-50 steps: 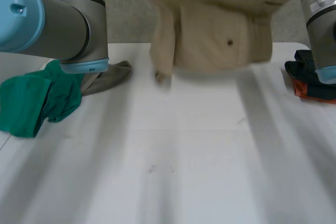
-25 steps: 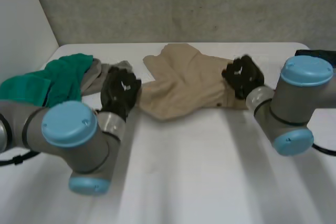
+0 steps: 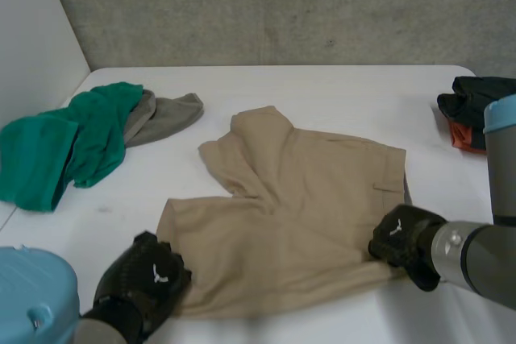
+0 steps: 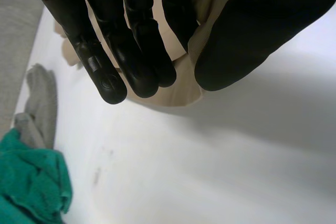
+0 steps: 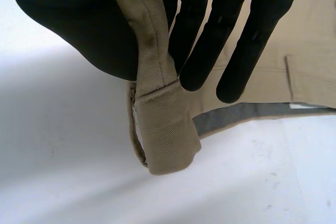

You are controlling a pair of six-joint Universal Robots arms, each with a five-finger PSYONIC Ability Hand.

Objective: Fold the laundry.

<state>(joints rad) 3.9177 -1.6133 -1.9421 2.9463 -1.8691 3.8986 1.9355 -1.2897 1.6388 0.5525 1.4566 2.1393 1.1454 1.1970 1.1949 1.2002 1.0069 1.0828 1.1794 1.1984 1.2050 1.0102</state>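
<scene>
The tan shorts [image 3: 298, 215] lie flat on the white table [image 3: 322, 86] between both hands. The left hand [image 3: 141, 279] pinches a near corner with thumb and fingers. The right hand [image 3: 403, 239] pinches the waistband [image 5: 157, 129] end, probably to pull the cloth smooth. There is bare table past the fingertips. The green cloth [image 3: 64, 142] is well apart.

White counter [image 3: 322, 90]. Tan shorts [image 3: 298, 207] spread out mid-counter. Green cloth [image 3: 72, 147] bunched at the left edge, grey cloth [image 3: 165, 114] touching its inner side. Dark clothes [image 3: 476, 98] piled at the right edge, orange piece [image 3: 461, 138] at their near side.
</scene>
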